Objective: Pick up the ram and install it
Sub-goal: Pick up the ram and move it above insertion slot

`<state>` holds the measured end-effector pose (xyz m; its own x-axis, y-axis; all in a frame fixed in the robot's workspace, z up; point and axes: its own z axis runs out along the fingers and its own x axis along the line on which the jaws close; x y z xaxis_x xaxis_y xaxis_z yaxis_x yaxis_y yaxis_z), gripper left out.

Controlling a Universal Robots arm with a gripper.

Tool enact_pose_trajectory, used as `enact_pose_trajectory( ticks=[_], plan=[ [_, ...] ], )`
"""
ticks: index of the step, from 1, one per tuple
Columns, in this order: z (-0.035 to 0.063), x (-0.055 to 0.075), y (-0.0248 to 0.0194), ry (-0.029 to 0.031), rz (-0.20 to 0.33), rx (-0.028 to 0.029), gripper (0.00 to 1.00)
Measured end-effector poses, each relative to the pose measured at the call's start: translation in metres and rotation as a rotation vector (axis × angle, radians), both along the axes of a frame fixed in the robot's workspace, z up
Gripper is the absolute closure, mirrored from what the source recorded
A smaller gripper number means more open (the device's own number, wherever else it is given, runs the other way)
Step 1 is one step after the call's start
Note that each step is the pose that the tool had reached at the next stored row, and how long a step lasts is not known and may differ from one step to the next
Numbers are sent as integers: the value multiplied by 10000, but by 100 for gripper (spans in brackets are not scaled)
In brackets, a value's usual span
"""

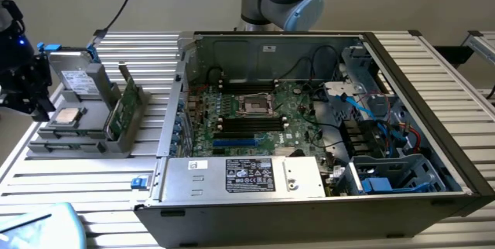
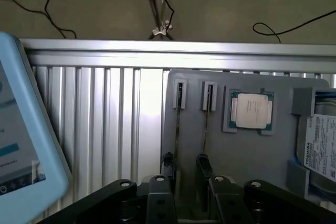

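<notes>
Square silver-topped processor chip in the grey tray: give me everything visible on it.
The square silver-topped processor chip has a pale metal lid with faint print, green board edge showing around it. It lies flat, lid up, in a fitted pocket of the grey plastic parts tray; nothing else touches it. Two narrow card slots sit on one side, a white-labelled hard drive on the other.
</notes>
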<state>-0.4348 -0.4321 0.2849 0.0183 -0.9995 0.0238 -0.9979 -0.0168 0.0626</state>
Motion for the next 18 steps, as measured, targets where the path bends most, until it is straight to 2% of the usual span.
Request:
enact_pose_trajectory(
  ticks=[8, 12, 18],
  plan=[
    [-146, 8, -66, 2, 0, -1, 69],
    [-219, 62, -108, 1, 3, 1, 69],
    [-328, 107, -138, 2, 5, 6, 69]
  ],
)
